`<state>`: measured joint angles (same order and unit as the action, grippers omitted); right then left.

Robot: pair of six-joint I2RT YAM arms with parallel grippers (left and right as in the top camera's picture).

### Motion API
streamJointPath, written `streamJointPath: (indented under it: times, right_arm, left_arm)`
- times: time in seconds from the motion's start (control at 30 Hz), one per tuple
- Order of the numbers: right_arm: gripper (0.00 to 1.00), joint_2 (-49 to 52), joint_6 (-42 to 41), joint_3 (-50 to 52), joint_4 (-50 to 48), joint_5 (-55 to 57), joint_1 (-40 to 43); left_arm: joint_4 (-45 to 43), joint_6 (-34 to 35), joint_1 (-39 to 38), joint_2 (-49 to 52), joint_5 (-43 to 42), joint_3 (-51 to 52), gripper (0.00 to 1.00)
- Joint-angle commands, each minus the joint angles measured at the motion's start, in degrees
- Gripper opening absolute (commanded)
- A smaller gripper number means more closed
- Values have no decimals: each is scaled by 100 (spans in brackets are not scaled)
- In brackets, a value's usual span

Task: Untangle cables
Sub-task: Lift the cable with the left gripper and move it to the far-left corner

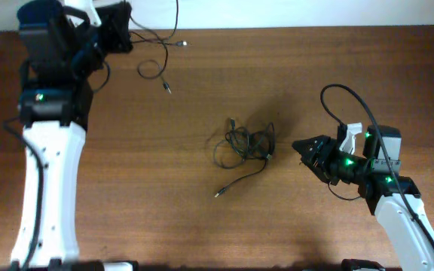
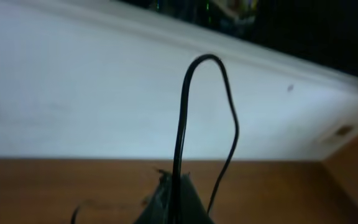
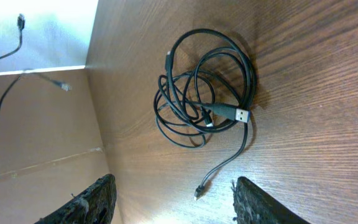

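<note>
A knotted bundle of thin black cables (image 1: 249, 143) lies at the table's centre, with one tail ending in a small plug (image 1: 218, 194). In the right wrist view the bundle (image 3: 204, 87) shows a silver USB plug (image 3: 242, 115) and a tail plug (image 3: 199, 191) lying between my fingers. My right gripper (image 1: 298, 147) (image 3: 179, 202) is open and empty, just right of the bundle. My left gripper (image 1: 126, 31) (image 2: 176, 183) is at the far left back, shut on a separate loose cable (image 1: 154, 68) (image 2: 182, 106), which arcs up out of the jaws and hangs above the table.
The wooden table (image 1: 164, 173) ends at a white wall along the back (image 1: 277, 11). The left arm's white forearm reaches up at the left, and the right arm's body (image 1: 398, 211) at the lower right, with its own thick black wire looping above it (image 1: 337, 90).
</note>
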<state>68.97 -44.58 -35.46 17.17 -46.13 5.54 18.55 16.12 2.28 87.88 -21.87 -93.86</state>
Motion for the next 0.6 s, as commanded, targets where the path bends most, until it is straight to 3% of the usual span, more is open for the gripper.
streamJointPath:
  times: [0.0, 0.17, 0.3, 0.43, 0.57]
  right_arm:
    - [61, -2, 90, -7, 4, 48, 9]
    - [61, -2, 90, -7, 4, 50, 9]
    - [61, -2, 92, -7, 26, 50, 9]
    - [61, -2, 90, -7, 24, 50, 9]
    - [61, -2, 90, -7, 90, 50, 9]
  left_arm:
    - [-833, 466, 26, 562, 68, -70, 0]
    - [-1897, 564, 160, 1180, 116, -70, 0]
    - [-2157, 658, 426, 1598, 297, -70, 0]
    - [-2234, 634, 909, 1958, 605, -70, 0]
    - [-2824, 177, 1644, 2520, 627, -70, 0]
